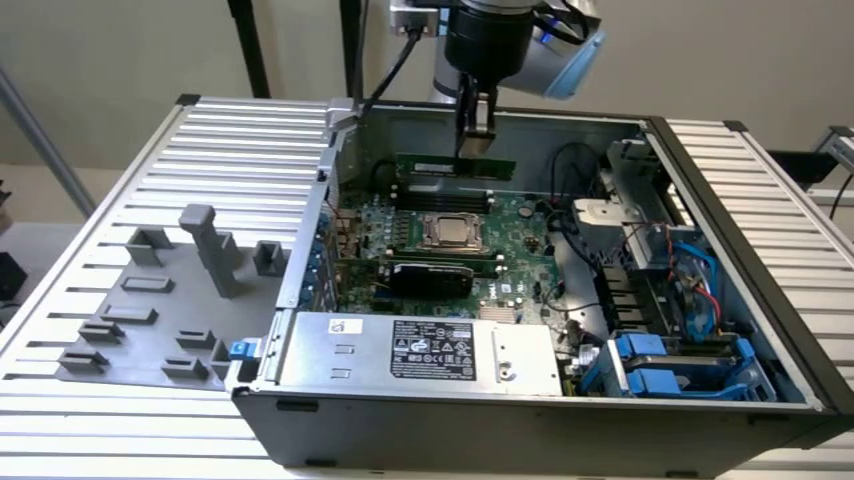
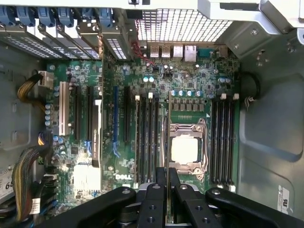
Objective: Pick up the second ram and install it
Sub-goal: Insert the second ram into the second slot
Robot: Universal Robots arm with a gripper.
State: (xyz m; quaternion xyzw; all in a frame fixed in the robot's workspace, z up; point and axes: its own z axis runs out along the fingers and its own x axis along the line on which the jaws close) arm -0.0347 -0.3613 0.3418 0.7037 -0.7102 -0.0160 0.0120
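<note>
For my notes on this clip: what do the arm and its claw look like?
The arm ends in a black cylindrical wrist section beside a light-blue rounded joint cap. A black cable runs down beside it. The claw is black, with two narrow flat fingers on linkage bars with round pivot bolts.

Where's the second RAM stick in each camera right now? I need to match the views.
Exterior view: the second ram hangs level in the gripper, above the motherboard.
Wrist view: the second ram is edge-on, a thin line running out from the gripper.
Shared landmark: the CPU socket.
</note>
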